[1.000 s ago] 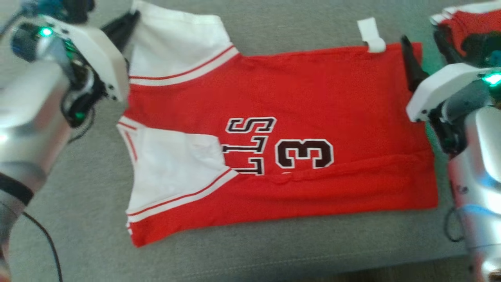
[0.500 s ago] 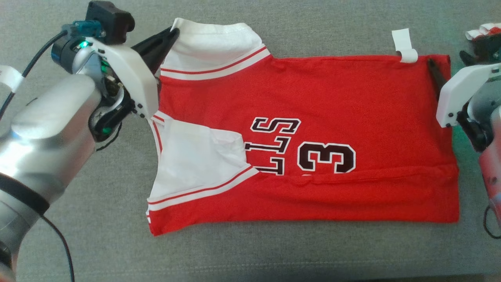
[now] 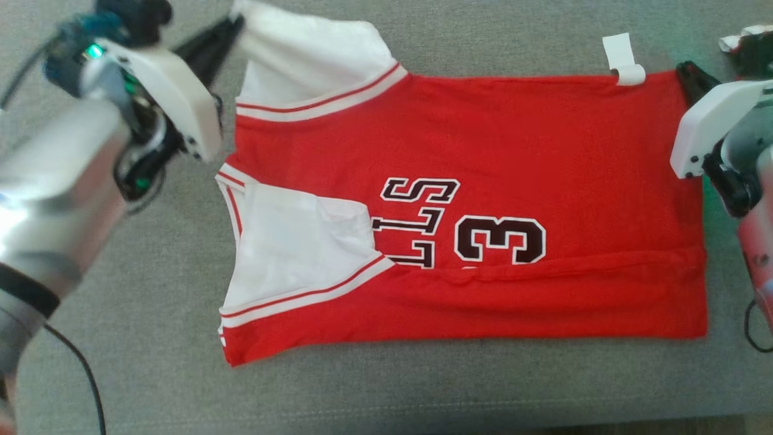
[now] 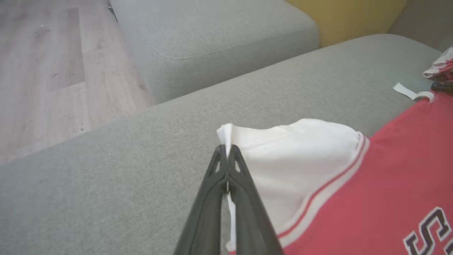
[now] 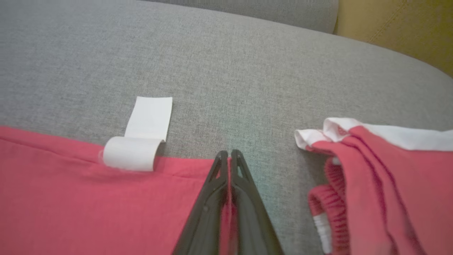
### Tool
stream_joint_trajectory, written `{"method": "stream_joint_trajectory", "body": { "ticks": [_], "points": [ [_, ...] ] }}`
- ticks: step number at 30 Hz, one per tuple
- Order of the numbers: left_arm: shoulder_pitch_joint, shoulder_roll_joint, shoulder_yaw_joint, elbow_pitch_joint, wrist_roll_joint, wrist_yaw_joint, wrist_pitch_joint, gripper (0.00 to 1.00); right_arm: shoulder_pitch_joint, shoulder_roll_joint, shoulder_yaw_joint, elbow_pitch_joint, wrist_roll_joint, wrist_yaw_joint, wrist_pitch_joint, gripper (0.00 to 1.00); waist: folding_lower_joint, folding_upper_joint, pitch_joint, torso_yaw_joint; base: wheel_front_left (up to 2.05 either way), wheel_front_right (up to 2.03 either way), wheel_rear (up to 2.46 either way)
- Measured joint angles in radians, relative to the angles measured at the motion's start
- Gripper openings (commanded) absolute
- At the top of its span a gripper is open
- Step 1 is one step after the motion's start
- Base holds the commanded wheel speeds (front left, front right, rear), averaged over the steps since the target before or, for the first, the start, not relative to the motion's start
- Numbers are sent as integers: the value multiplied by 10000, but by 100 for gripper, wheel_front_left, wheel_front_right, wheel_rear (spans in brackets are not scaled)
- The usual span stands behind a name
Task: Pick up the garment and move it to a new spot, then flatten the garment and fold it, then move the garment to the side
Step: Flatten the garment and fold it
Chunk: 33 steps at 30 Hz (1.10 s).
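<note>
Two claws clamp a red jersey (image 3: 513, 139) lying flat on a grey sofa cushion (image 3: 423, 393): the left claw (image 4: 226, 152) pinches its white shoulder corner tight, and the right claw (image 5: 228, 156) grips the red hem corner near a white tag (image 5: 141, 141). Another red garment (image 5: 375, 177) lies bunched on the cushion beside the right claw.

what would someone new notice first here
The red jersey with a black number 3, spread flat on the grey sofa cushion, grabs the eye first. The left gripper is pinched on its white shoulder corner and the right gripper on the far hem corner, near a white tag. A bunched red garment lies on the cushion close to that hem corner.
</note>
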Motion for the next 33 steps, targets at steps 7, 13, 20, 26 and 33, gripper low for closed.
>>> {"method": "stream_joint_trajectory", "body": {
  "ticks": [7,13,20,26,33],
  "points": [
    [-745,-38,198,742,35,0,-309,0,-759,12,0,-4,192,0,-1131,0,0,0,104,-119,0,0,0],
    [-1647,-205,483,1639,399,94,-769,0,-1429,104,-58,15,69,0,-2307,0,0,0,247,-169,0,0,0],
    [-1950,-650,614,2056,782,58,-1003,0,-1726,148,92,387,-48,0,-3033,0,0,0,148,-44,0,0,0],
    [-970,-606,351,1670,989,-100,-1007,0,-1093,15,644,376,562,0,-3189,0,0,0,-258,89,0,0,0],
    [530,213,226,203,1072,-113,-1007,0,494,-796,1160,-309,1350,0,-3064,0,0,0,-868,338,0,0,0]
  ]
}}
